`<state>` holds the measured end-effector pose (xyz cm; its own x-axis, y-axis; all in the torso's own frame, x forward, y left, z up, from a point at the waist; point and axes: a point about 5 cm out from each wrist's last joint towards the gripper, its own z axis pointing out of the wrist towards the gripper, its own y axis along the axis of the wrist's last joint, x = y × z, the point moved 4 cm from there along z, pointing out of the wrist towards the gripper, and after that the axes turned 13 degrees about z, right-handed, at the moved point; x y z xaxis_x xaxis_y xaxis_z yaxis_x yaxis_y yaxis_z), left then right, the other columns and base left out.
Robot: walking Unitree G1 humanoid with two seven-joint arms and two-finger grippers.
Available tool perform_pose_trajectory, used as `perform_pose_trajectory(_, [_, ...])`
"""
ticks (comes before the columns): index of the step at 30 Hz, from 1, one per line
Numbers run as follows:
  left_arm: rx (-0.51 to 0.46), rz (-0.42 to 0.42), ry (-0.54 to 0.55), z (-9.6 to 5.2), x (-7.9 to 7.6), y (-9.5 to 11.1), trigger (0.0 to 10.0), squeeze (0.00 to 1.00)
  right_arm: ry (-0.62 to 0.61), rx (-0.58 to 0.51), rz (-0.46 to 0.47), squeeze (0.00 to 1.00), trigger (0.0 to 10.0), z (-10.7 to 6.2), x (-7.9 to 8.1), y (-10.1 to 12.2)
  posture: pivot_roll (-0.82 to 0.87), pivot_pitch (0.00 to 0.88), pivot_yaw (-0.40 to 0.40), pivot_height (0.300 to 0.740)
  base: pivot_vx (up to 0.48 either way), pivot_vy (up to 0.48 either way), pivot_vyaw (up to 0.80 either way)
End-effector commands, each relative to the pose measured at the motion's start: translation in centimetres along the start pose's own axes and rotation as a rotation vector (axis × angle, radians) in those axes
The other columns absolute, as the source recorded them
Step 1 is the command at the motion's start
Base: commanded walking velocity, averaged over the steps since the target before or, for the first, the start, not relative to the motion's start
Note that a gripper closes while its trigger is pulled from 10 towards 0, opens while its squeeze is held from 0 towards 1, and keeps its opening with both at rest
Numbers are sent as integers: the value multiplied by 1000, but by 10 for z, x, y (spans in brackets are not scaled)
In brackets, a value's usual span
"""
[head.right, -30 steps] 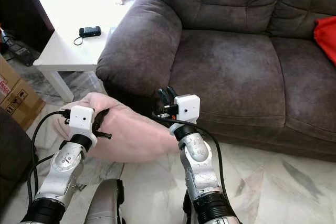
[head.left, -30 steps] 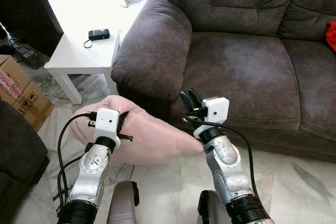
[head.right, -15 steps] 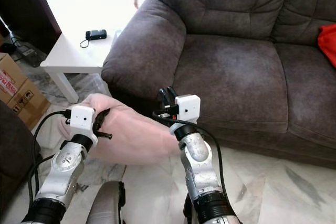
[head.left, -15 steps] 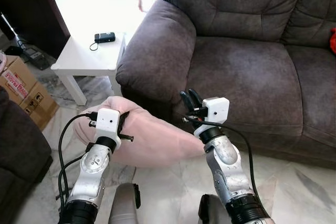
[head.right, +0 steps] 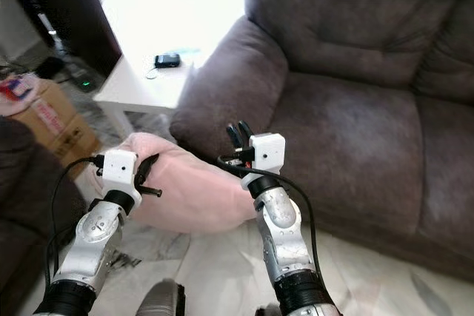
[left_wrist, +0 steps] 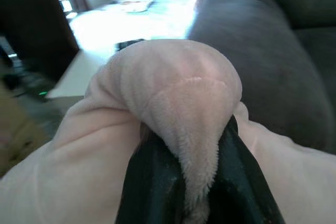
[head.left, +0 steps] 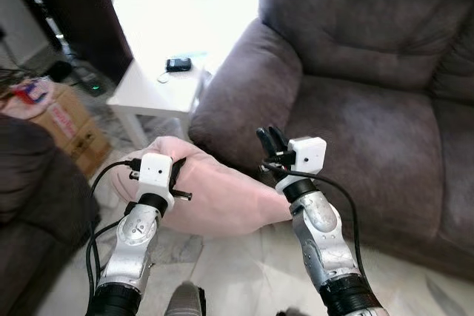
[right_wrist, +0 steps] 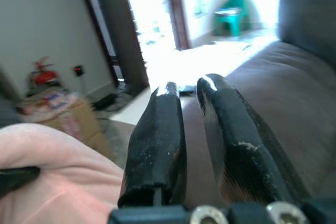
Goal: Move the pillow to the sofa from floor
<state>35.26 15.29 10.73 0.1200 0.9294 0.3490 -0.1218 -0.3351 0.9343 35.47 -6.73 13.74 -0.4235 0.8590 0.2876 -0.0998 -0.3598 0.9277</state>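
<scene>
A dark sofa stands ahead on pale tile. The left gripper pinches a fold of the pink pillow — lift higher before swinging right. The right gripper, nearly closed and empty, could steady the far end.

Pink pillow lifted beside grey sofa
</scene>
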Motion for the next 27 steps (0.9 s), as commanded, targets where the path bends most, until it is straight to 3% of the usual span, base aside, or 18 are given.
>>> perform_pose_trajectory(1, [-87,6,30,4,10,22,10000,0,6,1,16,0,10000,0,3,-2,158,72,3,736,0,0,0])
perform_pose_trajectory(27, [-103,-15,5,5,5,28,10000,0,-4,-16,21,0,10000,2,3,0,167,69,11,736,0,0,0])
